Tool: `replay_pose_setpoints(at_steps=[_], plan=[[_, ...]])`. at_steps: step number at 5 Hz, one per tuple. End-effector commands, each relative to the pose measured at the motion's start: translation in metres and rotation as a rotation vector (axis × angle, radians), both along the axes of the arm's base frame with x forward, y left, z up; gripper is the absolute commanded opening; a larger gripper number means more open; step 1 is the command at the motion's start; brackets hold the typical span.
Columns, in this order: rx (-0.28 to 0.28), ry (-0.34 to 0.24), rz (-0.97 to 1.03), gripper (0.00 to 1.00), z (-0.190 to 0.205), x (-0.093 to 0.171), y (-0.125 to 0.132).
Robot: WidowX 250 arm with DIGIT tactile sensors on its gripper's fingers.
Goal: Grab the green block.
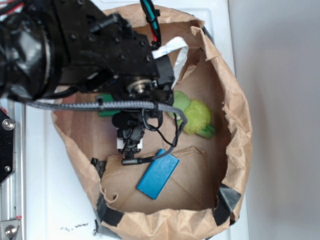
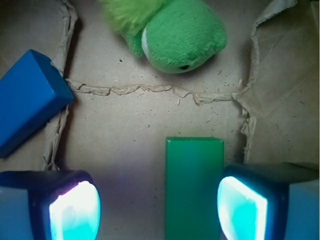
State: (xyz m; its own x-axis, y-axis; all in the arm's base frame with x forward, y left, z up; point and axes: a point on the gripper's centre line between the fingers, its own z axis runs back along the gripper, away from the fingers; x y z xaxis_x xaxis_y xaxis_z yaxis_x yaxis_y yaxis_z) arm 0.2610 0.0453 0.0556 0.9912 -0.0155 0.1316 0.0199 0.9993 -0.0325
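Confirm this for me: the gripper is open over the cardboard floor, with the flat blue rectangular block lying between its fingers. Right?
Not quite. The wrist view shows the flat green rectangular block lying between the fingers of the open gripper, nearer the right-hand one in that view. The flat blue rectangular block lies off to the left, outside the fingers. The rest holds: the gripper is open over the cardboard floor.

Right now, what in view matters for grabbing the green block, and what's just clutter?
Job:
flat green rectangular block, lying between the open pads
pincer, pads open

Lying about:
blue rectangular block
fuzzy yellow-green plush toy
crumpled brown paper bag holding everything
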Motion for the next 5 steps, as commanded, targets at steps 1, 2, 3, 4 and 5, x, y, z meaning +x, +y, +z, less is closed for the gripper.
replay_pose_setpoints(at_steps=[1,2,3,4,5], plan=[[-0.054,-0.105,0.091,1.00,0.026,0.009,0.045],[-0.070,-0.100,0.096,1.00,0.028,0.008,0.062],[-0.070,-0.092,0.107,1.00,0.025,0.009,0.073],[-0.079,-0.085,0.117,1.00,0.026,0.010,0.076],[-0.080,-0.091,0.111,1.00,0.025,0.007,0.075]])
